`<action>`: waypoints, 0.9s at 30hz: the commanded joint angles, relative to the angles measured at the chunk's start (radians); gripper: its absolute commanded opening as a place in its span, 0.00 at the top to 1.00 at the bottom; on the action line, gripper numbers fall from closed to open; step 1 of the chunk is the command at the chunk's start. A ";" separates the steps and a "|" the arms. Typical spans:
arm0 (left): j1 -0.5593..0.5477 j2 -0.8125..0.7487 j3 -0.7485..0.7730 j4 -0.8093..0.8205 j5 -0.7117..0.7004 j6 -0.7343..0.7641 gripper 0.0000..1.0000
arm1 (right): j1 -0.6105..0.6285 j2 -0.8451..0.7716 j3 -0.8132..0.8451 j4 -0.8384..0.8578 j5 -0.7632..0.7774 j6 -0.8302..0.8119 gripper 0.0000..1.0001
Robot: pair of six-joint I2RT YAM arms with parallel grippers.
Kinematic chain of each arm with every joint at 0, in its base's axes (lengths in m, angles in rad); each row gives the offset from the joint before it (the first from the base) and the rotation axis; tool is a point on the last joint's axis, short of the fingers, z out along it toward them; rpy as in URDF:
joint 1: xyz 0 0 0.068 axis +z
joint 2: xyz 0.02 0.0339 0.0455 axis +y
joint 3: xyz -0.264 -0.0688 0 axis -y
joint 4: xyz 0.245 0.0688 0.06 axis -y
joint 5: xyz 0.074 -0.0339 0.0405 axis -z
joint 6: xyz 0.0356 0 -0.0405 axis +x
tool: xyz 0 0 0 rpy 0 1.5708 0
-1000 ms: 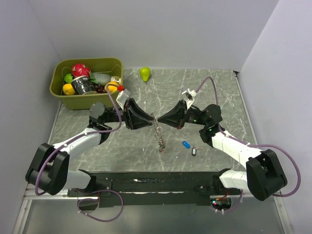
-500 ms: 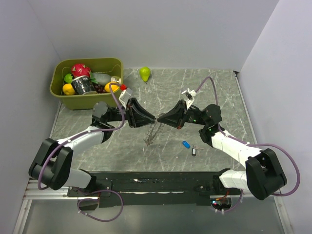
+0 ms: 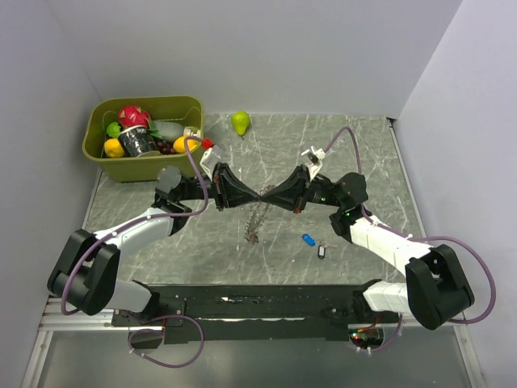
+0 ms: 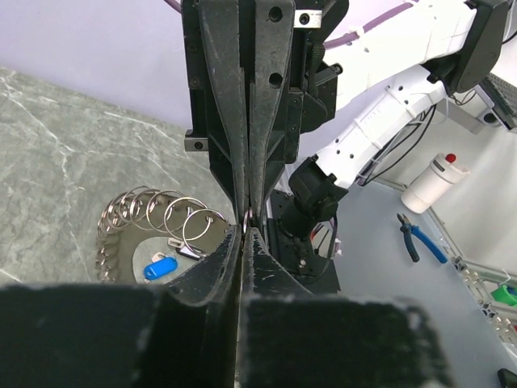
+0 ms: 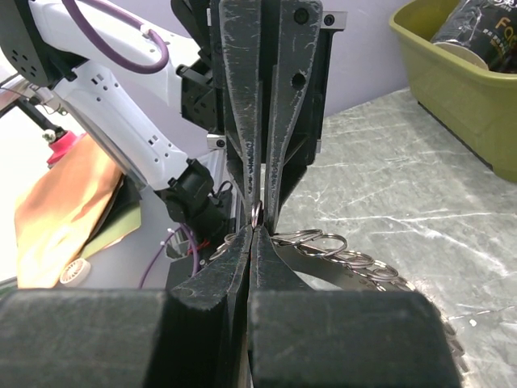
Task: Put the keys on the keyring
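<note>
**A:** Keyring first: where does it sit?

**B:** It sits over the middle of the table, well apart from the green bin at the far left. It dangles below the spot where the two grippers meet tip to tip. I cannot tell whether its lower end touches the table.

**A:** And the jaws?

**B:** The left gripper is pressed nearly closed, with a sliver of the ring's wire caught at its tips. The right gripper is the same from the other side, so both pinch one small stretch of rim. The wrist views show smaller loops fanned out just beneath.

**A:** So what makes this step go well?

**B:** My judgement is that the ring is being steadied or handed across. One gripper should hold firm while the other lets go gently, or the thin wire may twist and slip. The hanging part should settle before anything else is tried.

**A:** The keys?

**B:** A blue-tagged key and a dark-tagged key lie close together on the table, right of the ring and near the right arm. They are tiny, so I would grasp them by the tag.
</note>
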 commanded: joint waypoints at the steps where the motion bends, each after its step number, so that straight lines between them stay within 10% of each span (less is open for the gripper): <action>1: -0.025 -0.011 0.051 -0.025 -0.002 0.059 0.99 | -0.002 0.001 0.017 0.097 0.004 0.008 1.00; 10: -0.043 -0.086 0.060 -0.293 -0.091 0.255 0.99 | -0.004 -0.020 0.007 0.080 0.023 0.002 1.00; 17: -0.051 -0.155 0.073 -0.516 -0.203 0.441 0.99 | -0.014 -0.046 0.000 0.045 0.043 -0.011 0.39; 27: -0.065 -0.191 0.099 -0.718 -0.403 0.601 0.99 | -0.039 -0.198 -0.041 -0.214 0.138 -0.190 0.00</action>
